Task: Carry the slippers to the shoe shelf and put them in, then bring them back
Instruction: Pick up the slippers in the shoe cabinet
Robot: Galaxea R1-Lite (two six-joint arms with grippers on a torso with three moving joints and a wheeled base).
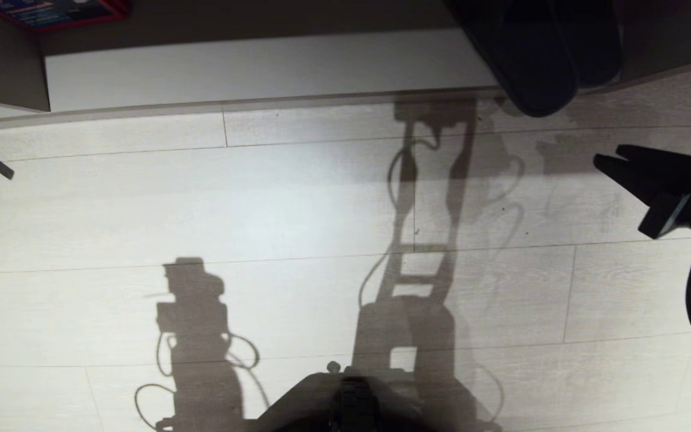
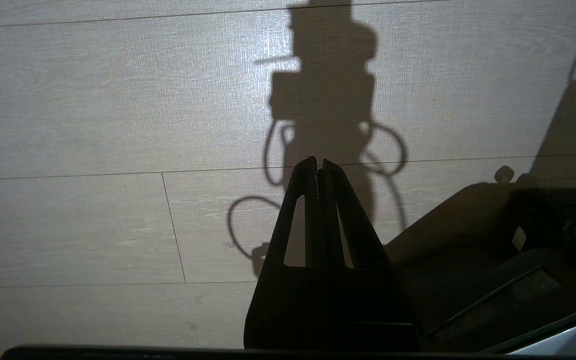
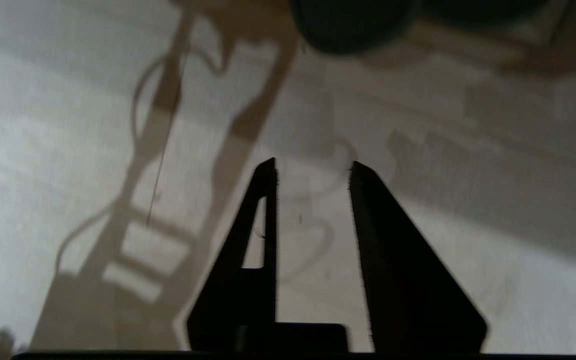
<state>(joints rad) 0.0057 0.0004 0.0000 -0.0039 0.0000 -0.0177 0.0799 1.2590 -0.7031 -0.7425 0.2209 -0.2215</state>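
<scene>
Slippers (image 1: 537, 54) cut off by frame top.

— What carries everything here?
— A pale plank floor (image 1: 297, 204), and at its far edge the shoe shelf (image 1: 249, 66) with a pale base board.
— Anything on that board?
— The slippers (image 1: 537, 54), far right, toes overhanging.
</scene>
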